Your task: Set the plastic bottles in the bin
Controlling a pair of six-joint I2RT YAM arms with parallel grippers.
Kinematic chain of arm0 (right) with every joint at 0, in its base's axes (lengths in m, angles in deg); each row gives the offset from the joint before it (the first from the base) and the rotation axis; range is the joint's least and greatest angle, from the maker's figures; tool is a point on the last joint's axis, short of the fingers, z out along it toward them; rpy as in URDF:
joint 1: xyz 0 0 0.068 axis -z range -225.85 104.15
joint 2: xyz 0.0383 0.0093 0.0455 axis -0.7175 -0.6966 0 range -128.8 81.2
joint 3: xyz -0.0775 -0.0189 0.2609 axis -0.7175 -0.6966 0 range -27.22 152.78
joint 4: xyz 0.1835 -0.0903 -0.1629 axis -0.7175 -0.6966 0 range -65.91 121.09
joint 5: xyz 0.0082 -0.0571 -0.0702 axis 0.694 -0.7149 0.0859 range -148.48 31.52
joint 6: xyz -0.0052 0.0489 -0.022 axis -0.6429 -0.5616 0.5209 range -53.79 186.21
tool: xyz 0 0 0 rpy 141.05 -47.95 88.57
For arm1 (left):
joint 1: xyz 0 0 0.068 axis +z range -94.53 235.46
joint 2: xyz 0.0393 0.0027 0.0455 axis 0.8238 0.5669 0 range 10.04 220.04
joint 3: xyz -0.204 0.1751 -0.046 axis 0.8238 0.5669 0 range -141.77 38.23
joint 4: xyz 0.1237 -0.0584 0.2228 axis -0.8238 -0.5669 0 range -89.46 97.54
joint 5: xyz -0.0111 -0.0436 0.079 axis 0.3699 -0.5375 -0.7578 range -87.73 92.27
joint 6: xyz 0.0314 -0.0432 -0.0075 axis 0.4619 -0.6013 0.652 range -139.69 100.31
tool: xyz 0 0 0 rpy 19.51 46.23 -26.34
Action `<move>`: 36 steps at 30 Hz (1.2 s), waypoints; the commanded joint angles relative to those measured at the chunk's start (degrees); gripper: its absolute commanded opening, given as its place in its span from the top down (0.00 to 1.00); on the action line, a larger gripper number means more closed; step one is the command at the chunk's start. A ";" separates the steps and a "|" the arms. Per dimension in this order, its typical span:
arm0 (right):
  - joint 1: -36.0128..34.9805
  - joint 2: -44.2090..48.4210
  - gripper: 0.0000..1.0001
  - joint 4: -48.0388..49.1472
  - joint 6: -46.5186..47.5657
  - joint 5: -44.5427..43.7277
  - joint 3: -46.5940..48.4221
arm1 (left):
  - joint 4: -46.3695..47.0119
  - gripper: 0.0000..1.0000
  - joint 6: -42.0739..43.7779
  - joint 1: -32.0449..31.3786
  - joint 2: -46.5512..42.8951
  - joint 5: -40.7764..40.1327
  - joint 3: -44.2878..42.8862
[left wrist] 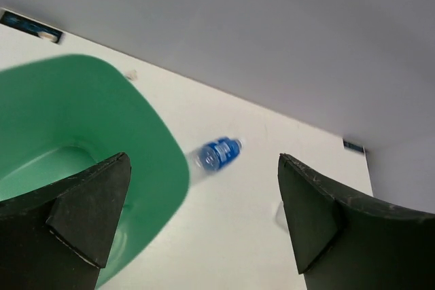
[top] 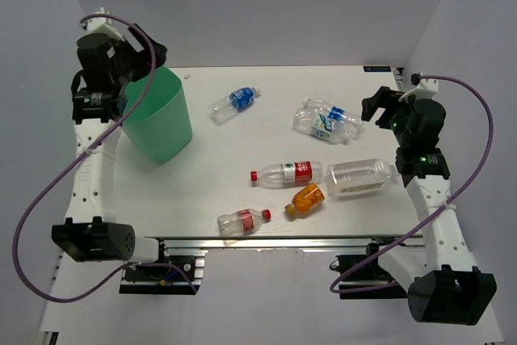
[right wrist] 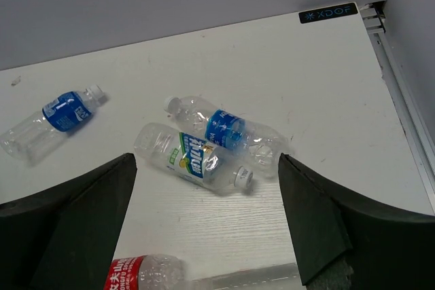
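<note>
The mint-green bin (top: pixel 159 119) stands at the table's left; its inside shows in the left wrist view (left wrist: pixel 81 120). My left gripper (top: pixel 144 61) hovers open and empty over the bin's back rim (left wrist: pixel 204 215). A blue-label bottle (top: pixel 234 104) (left wrist: pixel 216 154) lies right of the bin. A blue-label bottle (right wrist: pixel 228 129) and a green-white one (right wrist: pixel 194 157) lie together at the right (top: pixel 327 121). My right gripper (top: pixel 380 107) (right wrist: pixel 207 222) is open and empty just right of them. A long red-label bottle (top: pixel 287 174), the wide squarish bottle (top: pixel 361 177), the orange bottle (top: pixel 305 199) and a short red-label bottle (top: pixel 243 220) lie nearer the front.
White walls close in the table on three sides. A metal rail (right wrist: pixel 401 100) runs along the right edge. The arms' purple cables (top: pixel 48 191) loop beside the table.
</note>
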State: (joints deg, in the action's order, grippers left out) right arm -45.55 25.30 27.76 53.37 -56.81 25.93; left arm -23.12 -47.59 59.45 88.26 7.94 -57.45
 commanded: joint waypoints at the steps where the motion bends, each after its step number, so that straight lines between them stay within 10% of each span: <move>1: -0.12 -0.26 0.11 0.87 0.80 0.08 2.58 | 1.13 0.02 4.33 -5.89 1.14 5.05 -0.91; 17: -0.12 -5.10 0.11 -8.79 6.77 4.47 4.34 | 2.28 0.02 16.37 -33.51 15.02 5.51 5.70; 23: -0.12 -5.62 0.11 -7.83 9.85 11.33 3.37 | -0.88 0.02 33.42 -33.26 29.58 -13.04 -5.54; 27: -0.12 -6.41 0.11 -8.18 10.20 10.90 3.28 | -7.92 0.02 37.47 -29.66 43.90 -12.80 -24.50; 36: -0.12 -8.17 0.11 -8.36 10.21 10.90 3.90 | -8.72 0.02 43.11 -24.30 58.01 -3.43 -33.96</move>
State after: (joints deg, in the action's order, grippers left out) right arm -45.55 17.30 18.88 62.47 -46.49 27.44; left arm -29.46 -7.64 34.62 146.64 -1.00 -89.54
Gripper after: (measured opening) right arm 0.895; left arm 0.982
